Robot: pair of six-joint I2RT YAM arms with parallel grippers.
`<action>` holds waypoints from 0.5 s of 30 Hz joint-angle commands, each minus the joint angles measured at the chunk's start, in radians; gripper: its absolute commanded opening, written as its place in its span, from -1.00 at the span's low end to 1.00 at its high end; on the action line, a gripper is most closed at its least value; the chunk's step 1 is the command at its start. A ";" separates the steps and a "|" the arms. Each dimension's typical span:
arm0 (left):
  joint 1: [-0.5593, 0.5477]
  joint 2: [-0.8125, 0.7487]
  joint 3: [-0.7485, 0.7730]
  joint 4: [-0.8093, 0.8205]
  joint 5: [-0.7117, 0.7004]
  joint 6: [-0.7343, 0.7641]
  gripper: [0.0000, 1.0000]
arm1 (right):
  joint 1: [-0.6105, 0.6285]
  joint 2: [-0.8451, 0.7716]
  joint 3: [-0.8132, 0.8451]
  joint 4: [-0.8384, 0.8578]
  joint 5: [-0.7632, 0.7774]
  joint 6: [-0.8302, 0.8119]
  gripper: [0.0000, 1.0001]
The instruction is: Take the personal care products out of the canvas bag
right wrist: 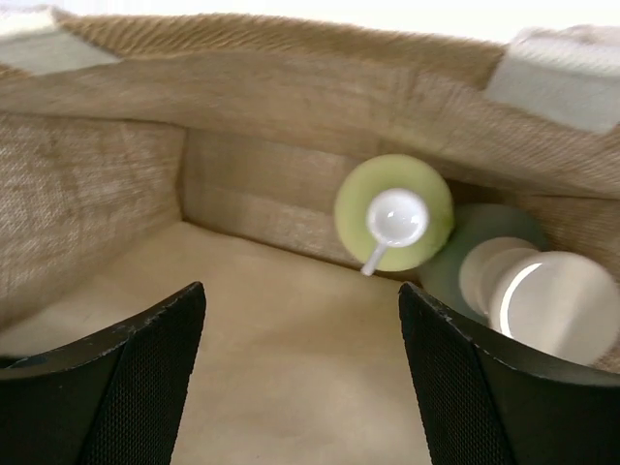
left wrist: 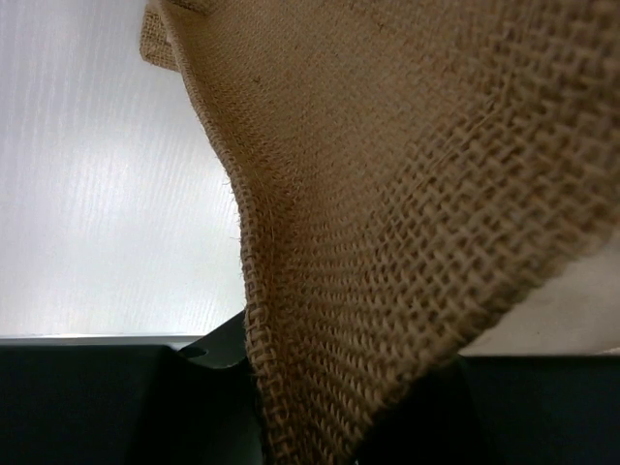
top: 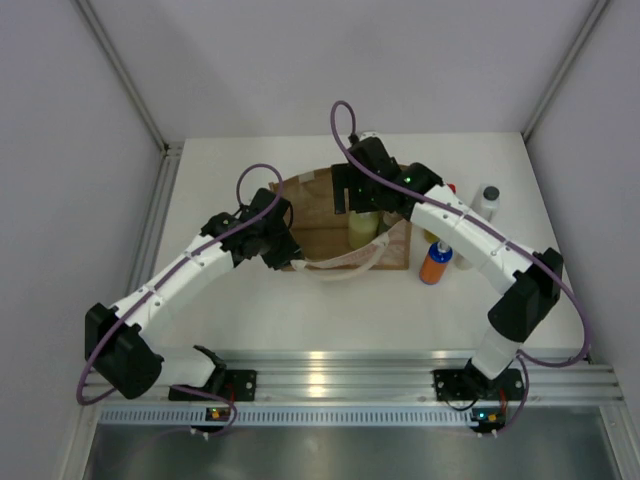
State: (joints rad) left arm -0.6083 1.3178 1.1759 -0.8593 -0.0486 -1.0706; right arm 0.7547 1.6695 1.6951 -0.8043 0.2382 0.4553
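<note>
Two bottles stand upright in the bag [right wrist: 107, 184], their long axes pointing up at the right gripper [right wrist: 300, 378]. Its fingers are apart above the bare floor. The pump bottle [right wrist: 394, 215] lies at 1 o'clock from it and the capped bottle [right wrist: 542, 302] at 3 o'clock. They stand just beside each other, near the wall. Open room lies toward 9 o'clock. The left gripper [top: 283, 243] is pinched on the bag's wall, so the right arm is judged nearer.

i read no text or numbers: none on the bag [right wrist: 291, 97], the pump bottle [right wrist: 393, 213] or the capped bottle [right wrist: 542, 300] just ahead of my right fingers [right wrist: 136, 387].
</note>
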 commanded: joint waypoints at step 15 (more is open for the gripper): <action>0.004 -0.017 -0.029 0.017 0.016 -0.046 -0.35 | -0.005 0.191 0.184 -0.130 0.260 0.019 0.47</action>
State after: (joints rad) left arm -0.6071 1.2987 1.1500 -0.8455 -0.0448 -1.1053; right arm 0.7540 1.8305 1.8225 -0.8913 0.4438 0.4572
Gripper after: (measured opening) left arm 0.321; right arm 0.742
